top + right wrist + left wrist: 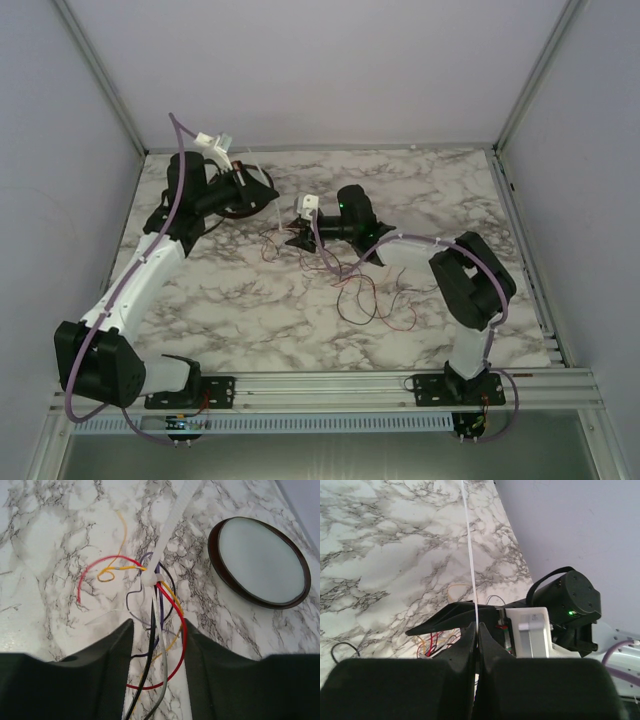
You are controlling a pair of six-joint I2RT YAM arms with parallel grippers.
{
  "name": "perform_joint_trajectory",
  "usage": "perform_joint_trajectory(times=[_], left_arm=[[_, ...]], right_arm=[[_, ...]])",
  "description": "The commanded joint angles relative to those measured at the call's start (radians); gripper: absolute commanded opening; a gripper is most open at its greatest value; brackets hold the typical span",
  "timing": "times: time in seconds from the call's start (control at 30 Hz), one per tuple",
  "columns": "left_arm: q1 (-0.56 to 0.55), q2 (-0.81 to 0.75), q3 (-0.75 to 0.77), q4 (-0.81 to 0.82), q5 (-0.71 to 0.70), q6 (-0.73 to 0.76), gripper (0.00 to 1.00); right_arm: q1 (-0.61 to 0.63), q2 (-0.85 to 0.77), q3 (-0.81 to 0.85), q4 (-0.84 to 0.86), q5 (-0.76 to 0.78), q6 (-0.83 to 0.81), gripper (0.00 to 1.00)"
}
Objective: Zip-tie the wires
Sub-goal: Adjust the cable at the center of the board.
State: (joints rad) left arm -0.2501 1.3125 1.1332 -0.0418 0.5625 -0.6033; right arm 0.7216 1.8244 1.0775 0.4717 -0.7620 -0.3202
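The wires vanish, seemingly ungripped, between the right end effector's fingers.

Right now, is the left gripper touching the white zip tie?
Touching. In the left wrist view the white zip tie runs straight down into the seam of the left gripper, whose jaws are shut on it with no gap showing.

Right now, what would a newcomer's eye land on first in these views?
The white zip tie, already looped round the coloured wires mid-table, its tail pinched in the left fingers. The right fingers straddle the bundle, apart, with a round dark-rimmed dish beside.
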Motion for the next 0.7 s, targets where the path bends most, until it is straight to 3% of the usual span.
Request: perform_joint_trajectory(times=[0.0,0.17,0.23,0.3,0.43,0.57,0.67], left_arm=[[-0.005,-0.038,0.022,0.038,0.045,-0.027,0.00],[-0.003,-0.041,0.010,0.046,0.026,-0.028,0.00],[-0.001,-0.043,0.006,0.051,0.008,-0.020,0.00],[0.000,-0.046,-0.006,0.094,0.009,-0.018,0.13],[0.010,-0.057,-0.044,0.195,0.039,-0.009,0.60],[0.032,-0.067,-0.059,0.219,0.075,0.048,0.98],[0.051,-0.103,-0.116,0.310,0.121,0.058,1.00]], right_arm=[[0.006,0.024,0.042,0.072,-0.060,0.076,0.35],[0.004,0.009,0.041,0.049,-0.052,0.125,0.00],[0.003,-0.025,0.028,0.019,-0.037,0.132,0.00],[0.002,-0.062,0.009,-0.014,-0.033,0.143,0.00],[0.001,-0.121,0.012,-0.127,-0.033,0.184,0.00],[0.000,-0.170,0.016,-0.238,-0.015,0.211,0.00],[-0.012,-0.197,0.021,-0.300,-0.010,0.249,0.00]])
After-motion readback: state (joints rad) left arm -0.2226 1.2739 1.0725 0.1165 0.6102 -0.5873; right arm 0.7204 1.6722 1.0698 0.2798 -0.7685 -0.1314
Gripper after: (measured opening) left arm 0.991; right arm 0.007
